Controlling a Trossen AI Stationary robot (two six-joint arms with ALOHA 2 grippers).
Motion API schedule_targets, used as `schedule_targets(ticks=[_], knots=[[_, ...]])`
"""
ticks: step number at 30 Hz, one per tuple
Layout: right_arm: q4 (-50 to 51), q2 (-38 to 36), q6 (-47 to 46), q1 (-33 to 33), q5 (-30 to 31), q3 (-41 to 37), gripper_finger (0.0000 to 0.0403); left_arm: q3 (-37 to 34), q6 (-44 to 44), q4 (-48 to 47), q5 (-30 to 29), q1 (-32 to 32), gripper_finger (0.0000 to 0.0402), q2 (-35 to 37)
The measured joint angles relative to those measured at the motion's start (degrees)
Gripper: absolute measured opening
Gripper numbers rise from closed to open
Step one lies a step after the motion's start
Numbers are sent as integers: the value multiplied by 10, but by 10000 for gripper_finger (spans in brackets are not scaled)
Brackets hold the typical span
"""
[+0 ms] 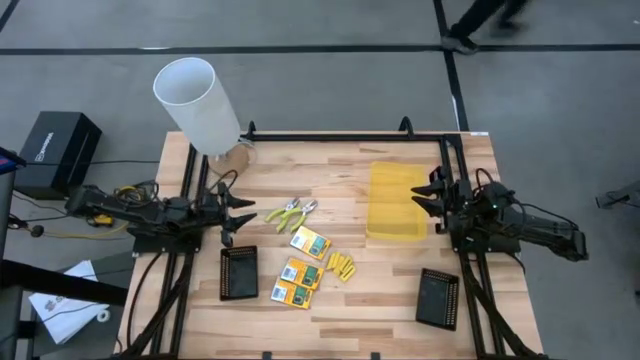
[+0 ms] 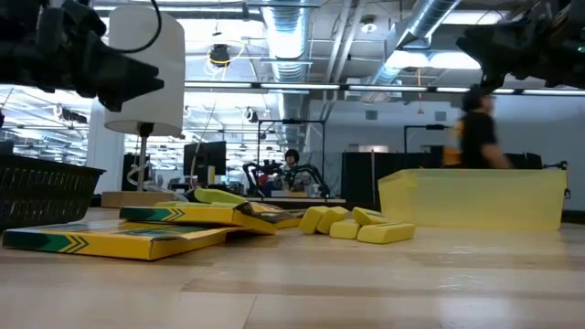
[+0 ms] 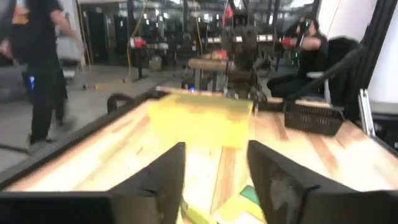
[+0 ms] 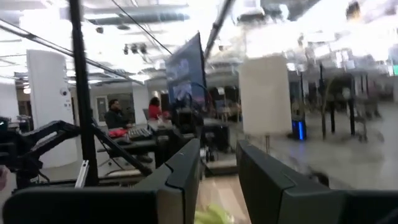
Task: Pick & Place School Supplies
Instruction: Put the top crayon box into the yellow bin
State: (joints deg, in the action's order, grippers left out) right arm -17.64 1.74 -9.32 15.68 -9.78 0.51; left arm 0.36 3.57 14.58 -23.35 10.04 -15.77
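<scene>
Pale wooden table [image 1: 350, 310], black mesh trays [image 1: 238, 273], translucent yellow plastic tray [image 1: 396, 205]

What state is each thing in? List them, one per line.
Left gripper: open, empty, raised at the table's left side.
Right gripper: open, empty, raised beside the yellow tray.
Three printed boxes: lying flat mid-table.
Yellow sticks: loose pile right of the boxes.
Pliers: lying flat, untouched.
Yellow tray: empty.
Left mesh tray: empty.
Right mesh tray: empty.
</scene>
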Motion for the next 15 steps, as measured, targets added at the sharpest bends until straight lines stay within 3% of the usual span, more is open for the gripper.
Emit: schedule_targets(ticks=[6,11,15], knots=[[25,59,-12,0,102,0,97,0,31,31,1,0,14,-78],[20,167,12,-3,165,13,97,0,6,98,13,0,7,-150],[-18,266,55,-29,176,47,99,0,-13,149,55,0,1,-201]])
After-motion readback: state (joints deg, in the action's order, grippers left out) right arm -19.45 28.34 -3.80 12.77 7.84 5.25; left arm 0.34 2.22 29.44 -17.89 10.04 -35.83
